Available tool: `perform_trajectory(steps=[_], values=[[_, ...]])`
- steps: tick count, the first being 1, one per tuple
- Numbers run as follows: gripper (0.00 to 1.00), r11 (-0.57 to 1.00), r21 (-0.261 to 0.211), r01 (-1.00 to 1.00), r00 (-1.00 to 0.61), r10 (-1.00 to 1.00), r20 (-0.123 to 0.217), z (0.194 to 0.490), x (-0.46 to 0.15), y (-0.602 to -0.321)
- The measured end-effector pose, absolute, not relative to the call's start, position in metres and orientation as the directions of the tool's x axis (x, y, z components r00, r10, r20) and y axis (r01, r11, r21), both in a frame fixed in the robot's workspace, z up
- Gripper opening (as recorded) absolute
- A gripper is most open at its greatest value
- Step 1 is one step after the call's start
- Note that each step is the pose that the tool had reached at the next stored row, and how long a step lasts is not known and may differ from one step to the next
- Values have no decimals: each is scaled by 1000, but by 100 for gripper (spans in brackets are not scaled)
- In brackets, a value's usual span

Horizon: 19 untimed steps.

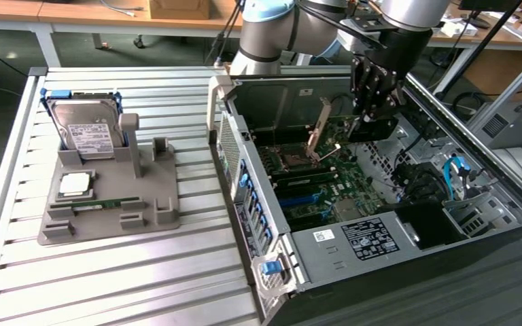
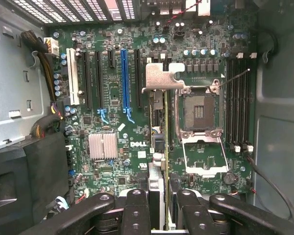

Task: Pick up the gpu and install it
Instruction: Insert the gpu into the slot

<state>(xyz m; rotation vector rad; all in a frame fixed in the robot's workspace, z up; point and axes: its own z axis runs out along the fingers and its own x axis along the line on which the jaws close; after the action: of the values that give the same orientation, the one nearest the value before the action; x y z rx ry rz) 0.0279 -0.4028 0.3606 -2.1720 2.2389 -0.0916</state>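
Closest to you, the gripper (image 2: 159, 208) has its black fingers (image 2: 136, 210) clamped on the gpu (image 2: 158, 142). The card runs edge-on away from the lens, with its silver bracket (image 2: 162, 78) at the far end. It hangs over the motherboard (image 2: 108, 147), between the 1 blue slot (image 2: 123, 78) and the open CPU socket (image 2: 196, 112). In the exterior view, the arm reaches down into the open case (image 1: 242, 176), whose 2 long walls stand well apart from the card.

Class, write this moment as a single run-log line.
gripper: shut on gpu | gpu: held edge-on over motherboard inside open case | blue slot: empty
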Motion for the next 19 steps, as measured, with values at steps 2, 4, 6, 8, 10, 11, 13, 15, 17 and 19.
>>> perform_trajectory(steps=[2,4,6,8,10,11,13,15,17,19], values=[[27,30,-57,-998,-31,-999,26,361,27,-403],[27,30,-57,-998,-31,-999,26,360,27,-403],[27,30,-57,-998,-31,-999,26,360,27,-403],[27,30,-57,-998,-31,-999,26,360,26,-403],[27,29,-57,-998,-31,-999,26,360,26,-403],[27,29,-57,-998,-31,-999,26,359,24,-404],[27,29,-57,-998,-30,-999,26,357,22,-404],[27,29,-57,-998,-30,-999,26,357,22,-404],[27,29,-57,-998,-30,-999,26,357,22,-404],[27,29,-57,-998,-30,-999,26,357,21,-404]])
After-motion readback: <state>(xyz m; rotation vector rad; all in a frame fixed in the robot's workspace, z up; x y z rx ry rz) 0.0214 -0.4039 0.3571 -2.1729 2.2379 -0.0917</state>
